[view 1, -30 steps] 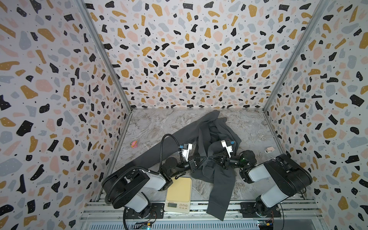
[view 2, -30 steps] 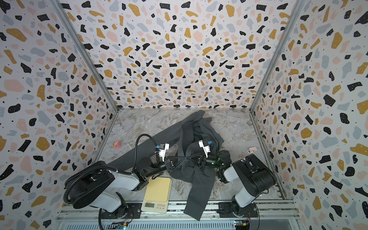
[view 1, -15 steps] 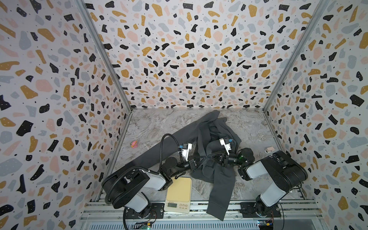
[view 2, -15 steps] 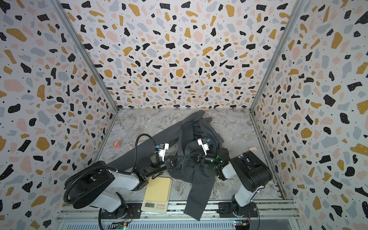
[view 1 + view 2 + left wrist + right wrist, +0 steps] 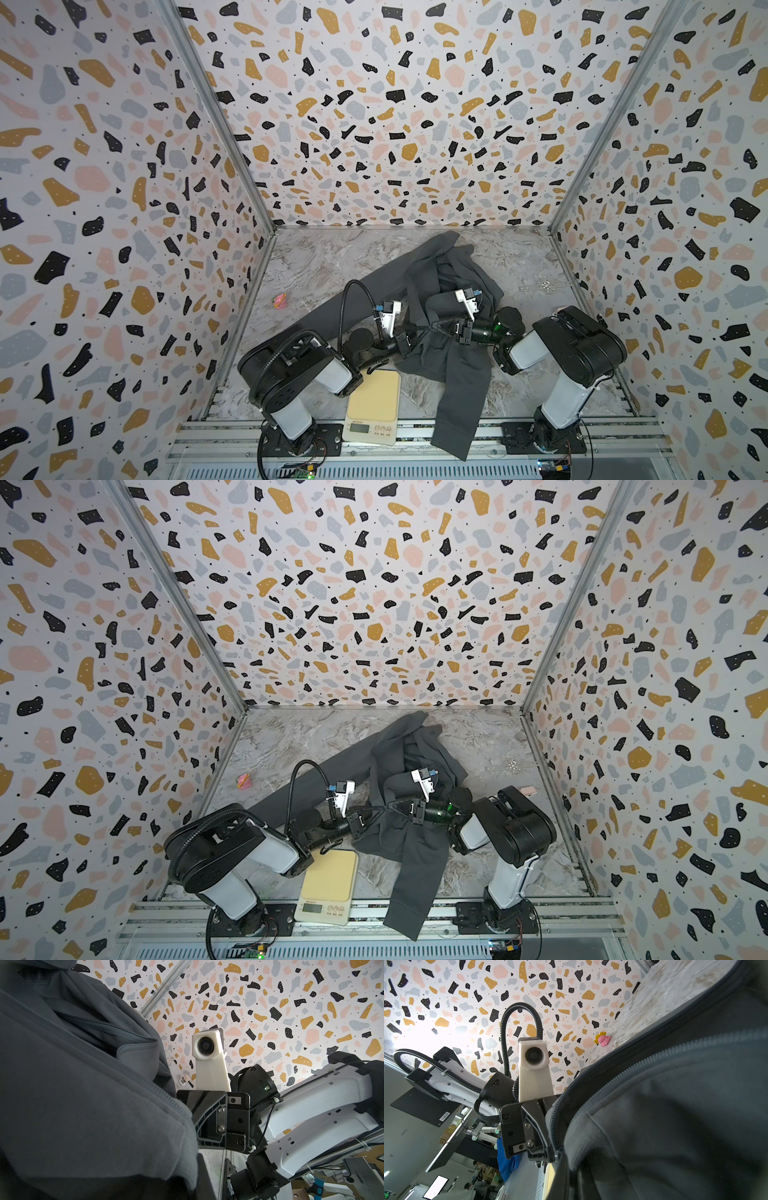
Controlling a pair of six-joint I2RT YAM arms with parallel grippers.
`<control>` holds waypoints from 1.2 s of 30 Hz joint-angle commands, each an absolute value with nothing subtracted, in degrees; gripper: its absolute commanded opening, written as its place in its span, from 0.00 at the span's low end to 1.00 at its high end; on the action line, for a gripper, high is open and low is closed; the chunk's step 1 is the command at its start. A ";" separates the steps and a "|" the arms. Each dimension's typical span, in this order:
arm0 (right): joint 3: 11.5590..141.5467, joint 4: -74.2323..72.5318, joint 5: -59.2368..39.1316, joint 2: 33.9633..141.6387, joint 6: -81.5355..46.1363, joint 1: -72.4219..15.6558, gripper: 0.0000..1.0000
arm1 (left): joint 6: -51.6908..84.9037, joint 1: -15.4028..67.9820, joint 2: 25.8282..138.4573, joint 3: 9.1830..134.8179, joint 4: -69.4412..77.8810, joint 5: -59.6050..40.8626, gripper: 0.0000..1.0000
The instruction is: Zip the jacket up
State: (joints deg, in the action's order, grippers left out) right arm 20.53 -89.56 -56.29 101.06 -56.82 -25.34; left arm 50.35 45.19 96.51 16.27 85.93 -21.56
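1. Jacket [image 5: 453,365] lies crumpled on the table [image 5: 332,266], front unzipped.
2. Left gripper [image 5: 423,331] and right gripper [image 5: 437,325] each pinch a zipper edge [image 5: 695,1043], tips nearly meeting.
3. Likely step: aligning the zipper ends. Next comes seating the pin in the slider.

Lower left in both top views, the left arm [image 5: 299,374] has glossy black joint housings and white link shells; the right arm [image 5: 577,353], lower right, matches. Each wrist bears a white camera block [image 5: 388,316] with a round black lens. A ribbed black cable [image 5: 351,291] loops from the left arm.
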 commanded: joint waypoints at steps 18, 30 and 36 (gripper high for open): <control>27.72 -29.44 -32.46 68.63 -15.38 -23.54 0.37 | 47.64 46.47 97.56 16.28 79.79 -28.48 0.00; 18.70 -26.32 -8.97 48.03 23.54 -45.51 0.53 | 45.59 46.49 94.78 15.91 74.97 -28.83 0.00; 18.81 -21.32 1.89 48.89 33.37 -57.45 0.58 | 43.63 46.49 91.19 15.73 69.42 -28.87 0.00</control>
